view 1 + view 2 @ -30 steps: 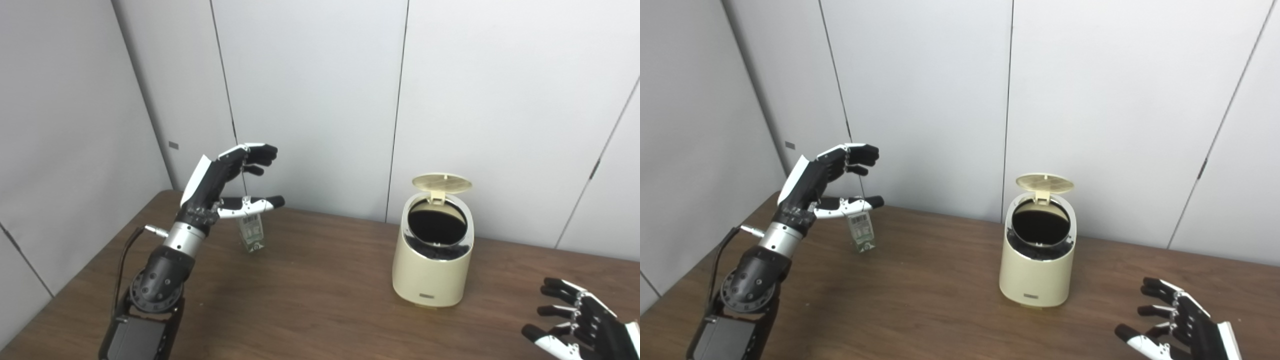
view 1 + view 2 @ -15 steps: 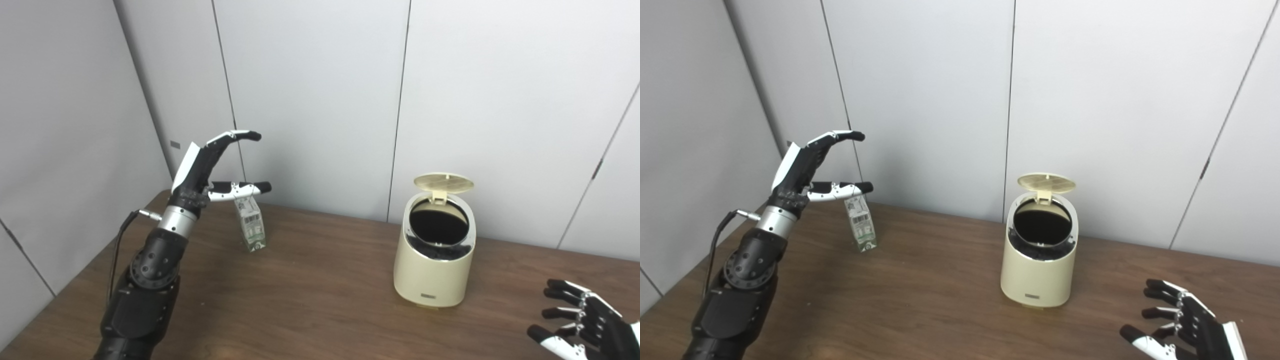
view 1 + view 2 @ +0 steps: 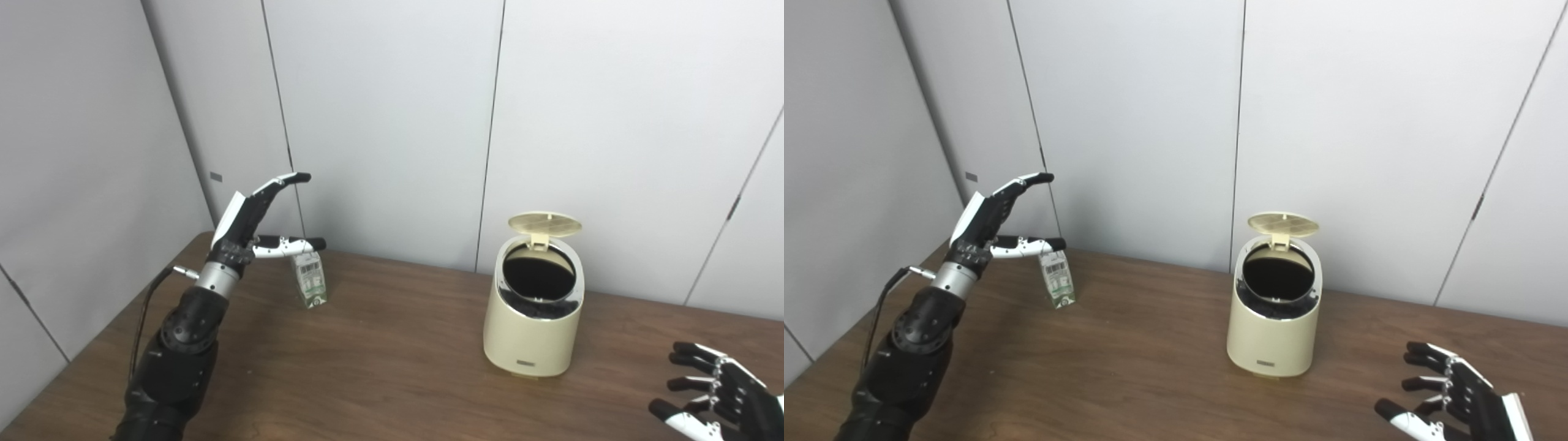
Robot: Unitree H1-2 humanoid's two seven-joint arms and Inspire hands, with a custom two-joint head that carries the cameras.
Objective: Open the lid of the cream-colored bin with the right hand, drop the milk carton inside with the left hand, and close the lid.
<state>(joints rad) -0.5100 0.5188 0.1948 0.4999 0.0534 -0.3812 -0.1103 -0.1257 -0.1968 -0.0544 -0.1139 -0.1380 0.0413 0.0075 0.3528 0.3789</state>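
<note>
The cream-colored bin [image 3: 533,324] stands on the brown table [image 3: 392,373], right of centre. Its lid [image 3: 545,223] is swung up at the back and the dark opening shows. The small green and white milk carton [image 3: 310,282] stands upright on the table at the far left. My left hand [image 3: 257,220] is open, raised just left of and above the carton, its thumb reaching over the carton's top, fingers stretched out. My right hand [image 3: 716,398] is open and empty, low at the table's front right, well apart from the bin.
Grey wall panels [image 3: 392,122] close the table at the back and on the left. A thin cable [image 3: 147,306] runs along my left forearm.
My left hand's fingers have straightened from a curl to an open spread. The hand moved a little left and sits just beside the carton. The right hand barely moved.
</note>
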